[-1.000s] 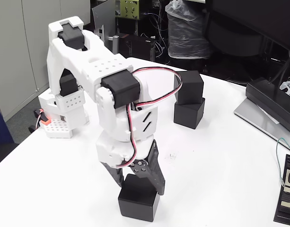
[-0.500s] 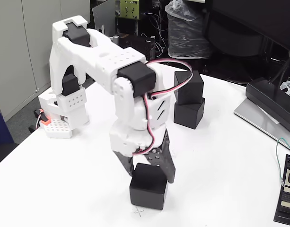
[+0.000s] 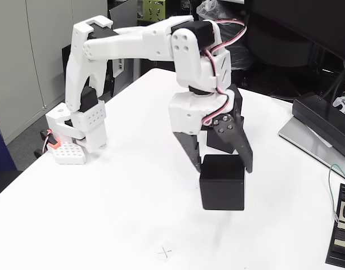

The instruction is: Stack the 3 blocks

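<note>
In the fixed view my gripper (image 3: pixel 223 169) is shut on a matte black block (image 3: pixel 222 184), its dark fingers (image 3: pixel 240 147) clamped on the block's two sides. The block hangs clear of the white table (image 3: pixel 121 202), right of centre. Just behind the gripper, two more black blocks stand stacked: the upper one (image 3: pixel 236 100) and the lower one (image 3: pixel 216 144) are both largely hidden by the arm and fingers. The held block is lower than the top of that stack and nearer the camera.
The arm's white base (image 3: pixel 76 132) stands at the table's left edge. A dark device on a grey slab (image 3: pixel 324 126) lies at the right edge, and a flat black device with a white label (image 3: pixel 342 225) near the right front. A small cross mark (image 3: pixel 165 252) is on the table's front.
The gripper has lifted the block off the table's front area and carried it up and to the right, toward the two stacked blocks. The arm has stretched out.
</note>
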Controlling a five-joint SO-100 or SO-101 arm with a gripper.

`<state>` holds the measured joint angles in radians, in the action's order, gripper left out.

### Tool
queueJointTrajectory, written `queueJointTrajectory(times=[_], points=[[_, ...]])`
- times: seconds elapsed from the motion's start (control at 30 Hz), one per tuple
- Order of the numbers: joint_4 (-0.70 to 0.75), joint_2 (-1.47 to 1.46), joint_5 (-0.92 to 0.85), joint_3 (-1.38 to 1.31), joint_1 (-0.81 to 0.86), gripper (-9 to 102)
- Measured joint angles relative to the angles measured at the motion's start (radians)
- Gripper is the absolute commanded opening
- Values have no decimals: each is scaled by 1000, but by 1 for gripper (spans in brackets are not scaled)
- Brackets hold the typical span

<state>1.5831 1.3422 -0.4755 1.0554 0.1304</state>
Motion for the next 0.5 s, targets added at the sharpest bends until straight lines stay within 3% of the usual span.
queueJointTrajectory(times=[0.27, 0.5], points=[[0, 120, 11, -52, -140, 6], [0, 267, 133, -54, -308, 6]])
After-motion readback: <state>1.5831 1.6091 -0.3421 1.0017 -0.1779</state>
